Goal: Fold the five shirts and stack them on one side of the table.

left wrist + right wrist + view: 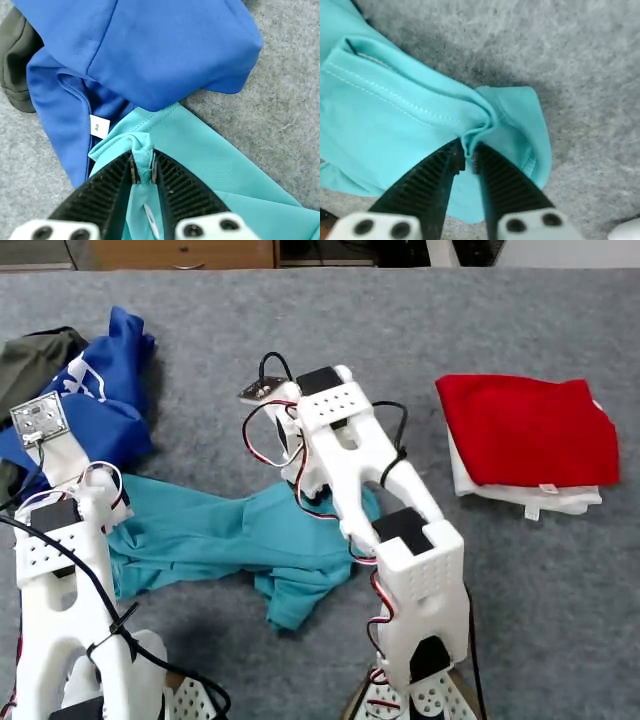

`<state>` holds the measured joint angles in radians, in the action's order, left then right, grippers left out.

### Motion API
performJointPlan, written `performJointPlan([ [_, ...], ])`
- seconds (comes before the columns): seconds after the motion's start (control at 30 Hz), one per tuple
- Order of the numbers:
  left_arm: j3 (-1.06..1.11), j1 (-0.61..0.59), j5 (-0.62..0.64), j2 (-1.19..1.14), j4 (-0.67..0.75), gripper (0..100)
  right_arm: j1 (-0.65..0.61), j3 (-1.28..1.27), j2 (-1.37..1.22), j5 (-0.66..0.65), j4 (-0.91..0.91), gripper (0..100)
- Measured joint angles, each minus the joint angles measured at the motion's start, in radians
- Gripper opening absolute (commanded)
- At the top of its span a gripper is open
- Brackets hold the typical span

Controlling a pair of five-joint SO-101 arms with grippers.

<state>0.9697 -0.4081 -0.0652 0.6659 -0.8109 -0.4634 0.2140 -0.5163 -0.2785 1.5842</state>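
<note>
1. Rising from the near table edge at L side: left arm (pixel 60 570), stretched fwd twd the blue shirt (pixel 110 380), wrist tipped down over the cloth.
2. Pinched in left gripper (pixel 142 170): a small bunched fold at the edge of the teal shirt (pixel 215 160). Jaws almost together, only fabric betw. the tips.
3. Rising from the near edge around centre: right arm (pixel 400 550), angled fwd and leftward over the teal shirt's R end, wrist tipped down.
4. Pinched in right gripper (pixel 468 155): a puckered fold of that teal shirt just beside a stitched hem corner. Jaws nearly closed on the cloth.
5. Lying rumpled on the grey table (pixel 450 330) betw. the two arms: teal shirt, its L end touching the blue shirt.
6. Heaped at far L: blue shirt, partly over a dark shirt (pixel 35 355) at the table's L edge.
7. Stacked at R side, well apart from both arms: folded red shirt (pixel 525 425) on top of folded white shirt (pixel 520 502).
8. Bare surface along the far strip, betw. right arm and the stack, and at the near R corner.
</note>
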Motion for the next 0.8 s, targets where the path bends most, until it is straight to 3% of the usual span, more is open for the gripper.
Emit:
performJointPlan([
  [0.8,0.002,0.0,0.0,0.0,0.0,2,0.126,0.204,-0.002,-0.046,0.038,1.6],
])
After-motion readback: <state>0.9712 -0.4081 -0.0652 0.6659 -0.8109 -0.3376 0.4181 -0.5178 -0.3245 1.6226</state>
